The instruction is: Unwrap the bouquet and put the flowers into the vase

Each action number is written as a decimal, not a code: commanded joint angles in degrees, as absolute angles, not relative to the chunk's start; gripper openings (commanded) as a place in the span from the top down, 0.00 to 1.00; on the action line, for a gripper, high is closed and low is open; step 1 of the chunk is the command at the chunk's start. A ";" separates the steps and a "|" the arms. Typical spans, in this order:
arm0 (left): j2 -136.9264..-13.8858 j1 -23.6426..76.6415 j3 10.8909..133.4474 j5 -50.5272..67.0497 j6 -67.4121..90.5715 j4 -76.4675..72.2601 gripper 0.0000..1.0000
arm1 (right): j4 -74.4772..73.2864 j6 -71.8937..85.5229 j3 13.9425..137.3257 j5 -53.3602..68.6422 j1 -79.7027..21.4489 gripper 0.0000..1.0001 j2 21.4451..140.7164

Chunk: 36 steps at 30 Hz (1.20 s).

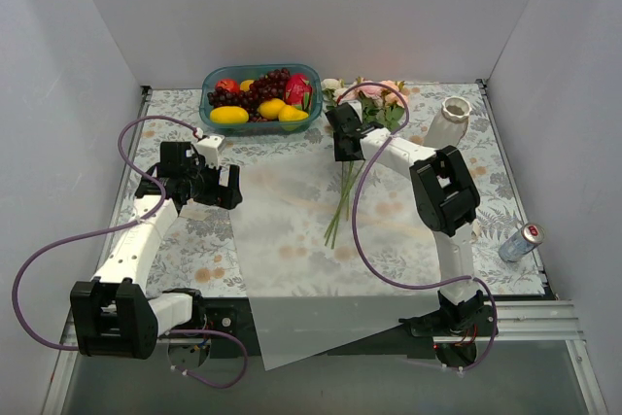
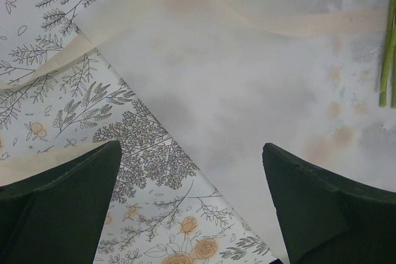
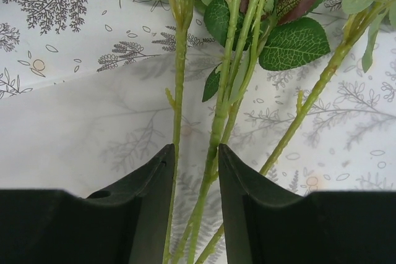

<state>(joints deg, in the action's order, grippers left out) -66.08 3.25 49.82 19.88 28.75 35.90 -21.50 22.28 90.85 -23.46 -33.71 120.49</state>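
Right tool [image 3: 195, 153] narrow on flowers [image 3: 216, 122]; stray stem [image 3: 309, 98] at 3 o'clock sits outside, may stay behind. Left tool [image 2: 190, 148] wide.

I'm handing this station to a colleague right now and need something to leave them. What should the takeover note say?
Left gripper: open, empty, above the edge of the wrapping paper.
Right gripper: jaws narrowed around several stems of the flowers; a firm grip cannot be confirmed.
The flowers lie on the flattened paper, blooms toward the far edge. The vase stands upright at the far right with nothing in it.
Done: bouquet unwrapped.
Left: lift the flowers and put their stems into the vase.
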 commanded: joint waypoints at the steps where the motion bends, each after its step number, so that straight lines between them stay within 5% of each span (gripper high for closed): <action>1: -64.60 3.08 50.27 20.92 27.86 36.30 0.02 | -22.15 22.15 91.93 -23.73 -33.31 0.57 119.79; 16: -62.41 3.08 49.66 21.27 26.90 37.35 0.02 | -24.26 21.53 91.85 -23.38 -32.52 0.78 120.85; 18: -62.05 3.08 49.57 21.36 26.54 37.53 0.02 | -24.34 21.36 92.19 -23.64 -32.52 0.78 120.59; 22: -61.70 3.08 49.57 21.88 26.19 38.05 0.02 | -28.12 22.67 93.17 -27.06 -32.95 0.44 118.93; 24: -61.61 3.08 49.31 22.24 26.10 37.97 0.02 | -25.50 22.76 91.24 -28.56 -33.31 0.41 116.99; 30: -61.17 3.08 49.75 22.76 26.02 38.50 0.02 | -25.93 24.08 90.97 -27.07 -33.31 0.45 116.89; 36: -60.21 3.08 49.22 22.76 25.84 38.41 0.02 | -23.99 24.26 89.82 -25.14 -33.22 0.60 117.33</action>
<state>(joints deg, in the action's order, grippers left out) -62.65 3.25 49.36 21.69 26.76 38.17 -25.52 23.33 90.08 -25.65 -33.12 119.22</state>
